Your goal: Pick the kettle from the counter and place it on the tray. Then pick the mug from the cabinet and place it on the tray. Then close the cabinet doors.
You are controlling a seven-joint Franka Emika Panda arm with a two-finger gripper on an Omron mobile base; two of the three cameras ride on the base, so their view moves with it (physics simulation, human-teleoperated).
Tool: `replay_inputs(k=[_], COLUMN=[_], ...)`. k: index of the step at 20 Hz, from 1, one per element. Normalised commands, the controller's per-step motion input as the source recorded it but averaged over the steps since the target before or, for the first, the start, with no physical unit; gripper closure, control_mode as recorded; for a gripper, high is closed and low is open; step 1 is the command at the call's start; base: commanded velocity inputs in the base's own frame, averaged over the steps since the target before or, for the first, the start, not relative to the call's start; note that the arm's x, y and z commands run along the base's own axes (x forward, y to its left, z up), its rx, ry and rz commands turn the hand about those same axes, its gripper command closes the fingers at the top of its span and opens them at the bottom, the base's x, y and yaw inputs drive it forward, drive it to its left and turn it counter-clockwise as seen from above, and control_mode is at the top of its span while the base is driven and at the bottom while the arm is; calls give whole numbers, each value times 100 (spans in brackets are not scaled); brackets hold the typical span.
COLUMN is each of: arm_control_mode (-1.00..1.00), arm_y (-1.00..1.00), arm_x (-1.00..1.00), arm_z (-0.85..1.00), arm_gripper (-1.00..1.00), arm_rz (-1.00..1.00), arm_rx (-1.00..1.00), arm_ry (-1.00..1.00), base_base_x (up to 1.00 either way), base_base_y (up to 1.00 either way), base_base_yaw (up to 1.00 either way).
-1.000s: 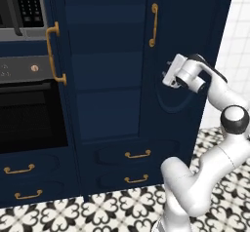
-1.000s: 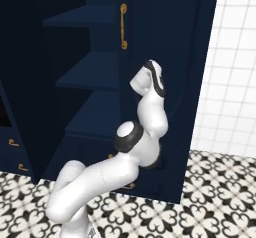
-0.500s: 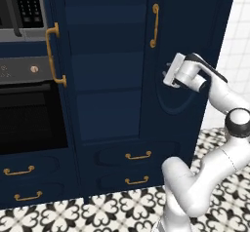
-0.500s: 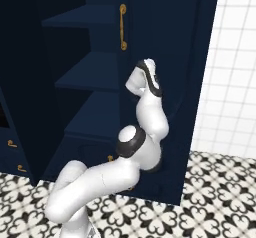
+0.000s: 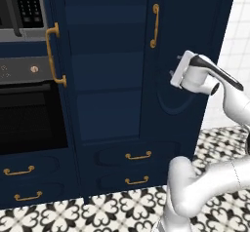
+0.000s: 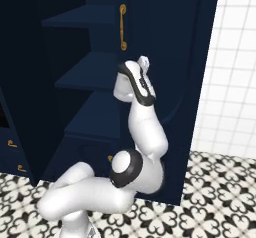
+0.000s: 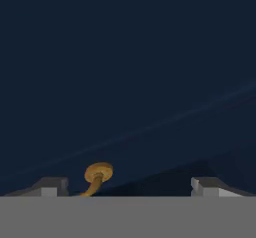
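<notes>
The arm works at the cabinet (image 5: pixel 117 80), on the last step, closing the doors; kettle, mug and tray are out of sight, so whether they are done I cannot tell. The right door (image 5: pixel 188 55) looks shut or nearly so in the left base view, its brass handle (image 5: pixel 155 26) up left of the gripper (image 5: pixel 174 65); the left door (image 5: pixel 61 94) seems ajar still, and the right base view looks in on bare shelves (image 6: pixel 82 77). The fingers (image 7: pixel 50 186) stand wide apart in the hand view, holding nothing, close before a dark panel with a handle end (image 7: pixel 98 174) between them. Room is tight: door face ahead, oven (image 5: pixel 27 109) to the left, tiled wall (image 6: pixel 230 82) to the right.
</notes>
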Motion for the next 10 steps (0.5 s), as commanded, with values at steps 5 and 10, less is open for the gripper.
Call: replay_inputs(k=[5, 10], arm_control_mode=[-100, -100], arm_y=[1, 12], arm_x=[-98, -99], arm_z=[48, 47], arm_gripper=[-100, -100], arm_rz=[-2, 0], arm_rx=[-19, -41], arm_ry=[0, -1], base_base_x=[0, 0], base_base_y=[0, 0], base_base_yaw=[0, 0])
